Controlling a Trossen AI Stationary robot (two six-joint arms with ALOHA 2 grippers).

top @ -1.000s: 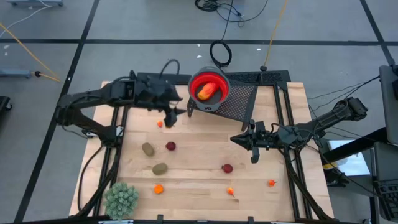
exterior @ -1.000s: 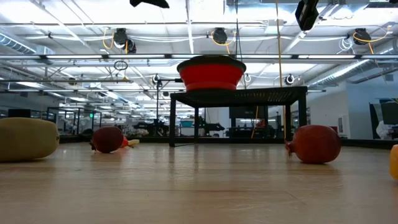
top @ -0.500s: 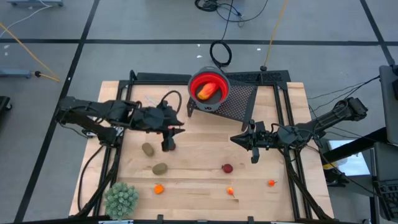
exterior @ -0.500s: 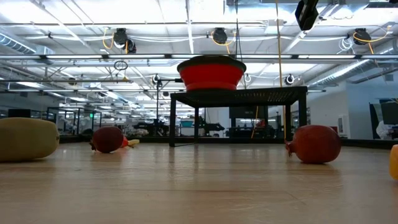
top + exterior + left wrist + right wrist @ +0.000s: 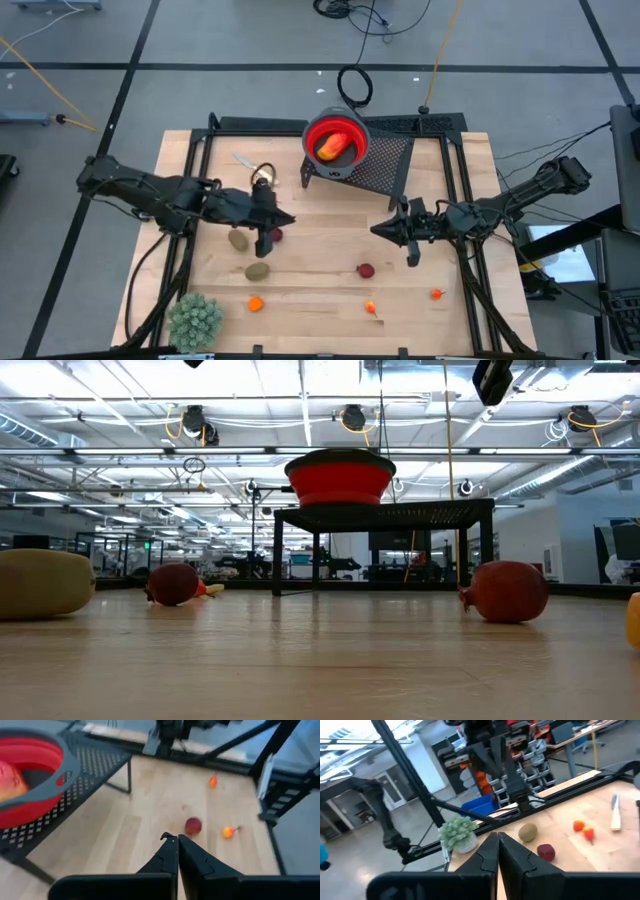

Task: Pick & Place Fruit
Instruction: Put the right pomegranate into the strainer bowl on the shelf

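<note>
Fruit was scattered over the wooden table (image 5: 320, 215), nearest edge first: an orange piece (image 5: 256, 303) at 7 o'clock beside the spiky plant ball (image 5: 195, 319), two more tiny orange pieces (image 5: 371, 307) (image 5: 436, 294) at 5 o'clock. One brown kiwi (image 5: 258, 271) lay just behind the first piece, a dark red round fruit (image 5: 366, 270) at about 5 o'clock from table centre. Second kiwi (image 5: 238, 240) sat at 9 o'clock, with another dark red fruit (image 5: 276, 235) just beside the left gripper (image 5: 266, 243). Left gripper hung over that spot, fingers pressed together, nothing between them. Right gripper (image 5: 412, 254) waited at 3 o'clock, likewise closed and empty. Farthest, at 12 o'clock, the longer red-orange fruit (image 5: 332, 146) lay in the red bowl (image 5: 352, 129) on the black mesh stand (image 5: 385, 165).
</note>
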